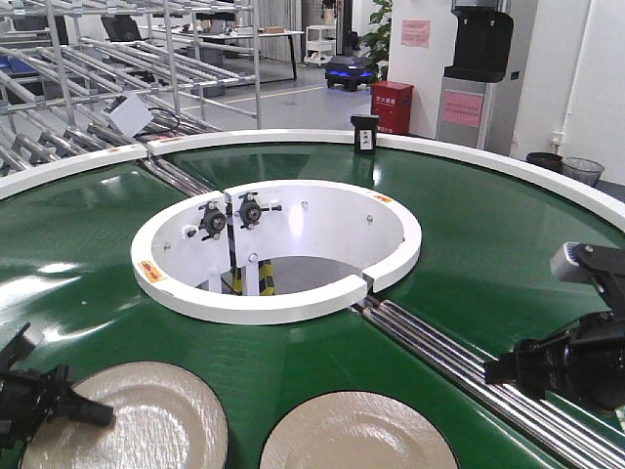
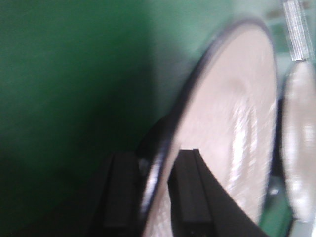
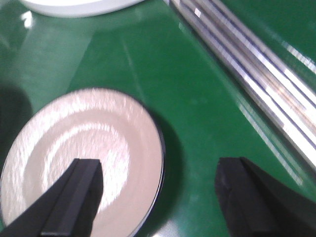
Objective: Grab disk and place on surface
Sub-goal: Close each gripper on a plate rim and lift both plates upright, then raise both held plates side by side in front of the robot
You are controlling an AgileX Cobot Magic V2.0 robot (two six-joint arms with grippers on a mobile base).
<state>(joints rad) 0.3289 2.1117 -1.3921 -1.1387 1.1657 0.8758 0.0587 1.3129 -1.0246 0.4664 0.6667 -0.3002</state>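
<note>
Left wrist: disk [image 2: 232, 123] rim sits btwn left gripper [image 2: 154, 155] jaws.

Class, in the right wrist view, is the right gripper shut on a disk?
No: the right gripper stands wide open above the disk lying on the green belt.

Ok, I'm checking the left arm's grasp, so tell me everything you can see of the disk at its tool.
The left disk is a round, shallow plate, pale beige and glossy, with a raised inner ring and a thin dark rim. It sits on the green belt at the near left, beside a second plate and apart from it. The left tool straddles its rim, one finger on each side; blur hides whether they press on it.
</note>
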